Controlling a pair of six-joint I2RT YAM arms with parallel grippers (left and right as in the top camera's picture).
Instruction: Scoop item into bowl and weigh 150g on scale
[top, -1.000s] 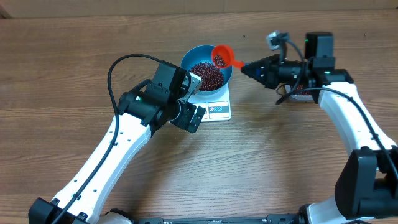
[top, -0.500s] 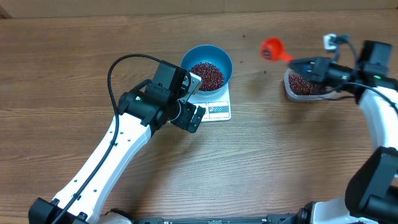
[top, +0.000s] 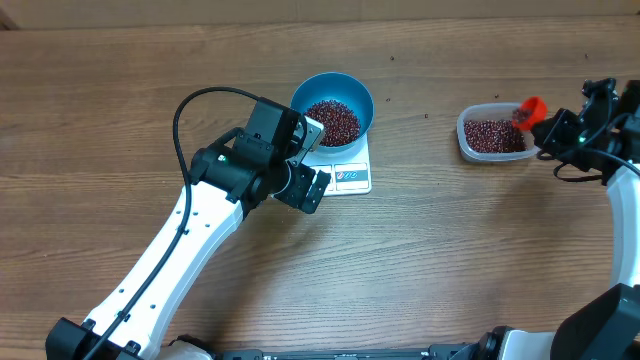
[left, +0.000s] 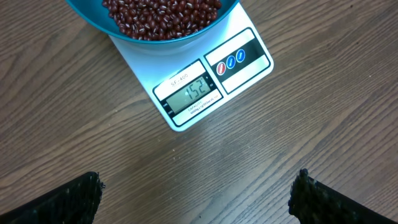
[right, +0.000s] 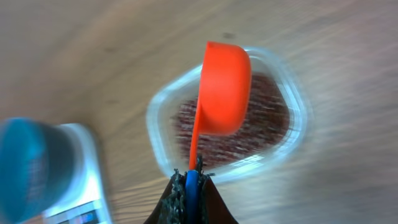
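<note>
The blue bowl stands on the white scale and holds a pile of dark red beans. In the left wrist view the scale shows 152 on its display, below the bowl. My left gripper hovers open just in front of the scale, its fingers wide apart over bare wood. My right gripper is shut on the handle of the red scoop. The scoop is tipped on its side over a clear tub of beans at the far right.
The clear tub's rim lies right under the scoop. The bowl and scale appear blurred at the left of the right wrist view. A few stray beans lie on the wooden table between bowl and tub.
My right arm swung right with the scoop, from over the bowl's rim to above the clear tub. The left arm, bowl and scale have not moved.
</note>
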